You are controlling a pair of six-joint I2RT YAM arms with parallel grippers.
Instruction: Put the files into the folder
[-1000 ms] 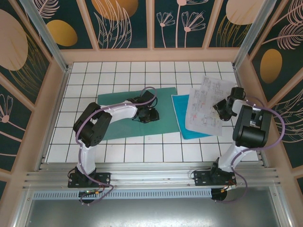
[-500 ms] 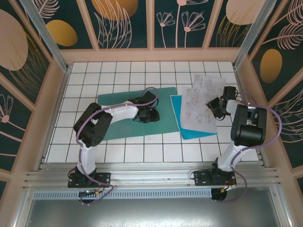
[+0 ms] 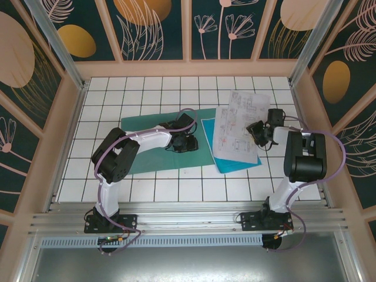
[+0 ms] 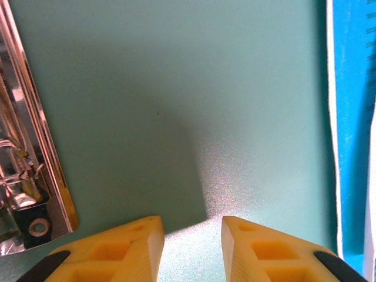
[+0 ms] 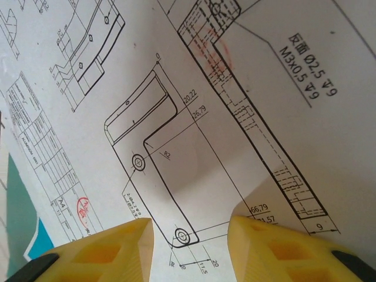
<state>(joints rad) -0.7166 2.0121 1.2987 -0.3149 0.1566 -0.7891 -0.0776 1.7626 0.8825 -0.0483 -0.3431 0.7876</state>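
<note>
**Files at the folder's edge, not yet inside**

Panelled walls with leaf patterns close in a white-tiled table point(image 3: 106, 100). The dark green folder point(image 3: 147, 160) lies open and flat left of centre. The files sit just to its right: white printed sheets point(image 3: 235, 129) on a cyan sheet point(image 3: 238, 166), whose left edge overlaps the folder's right margin.

The left gripper point(image 3: 187, 143) rests on the folder's inner face with its fingers partly apart and nothing between them, apparently pinning it down. The right gripper point(image 3: 258, 134) bears down on the drawings, its fingers likewise parted and clamping nothing.

The step in hand looks like drawing the stack across. Next, the right arm needs to carry it leftward, square, towards the clip point(image 4: 23, 147).
</note>
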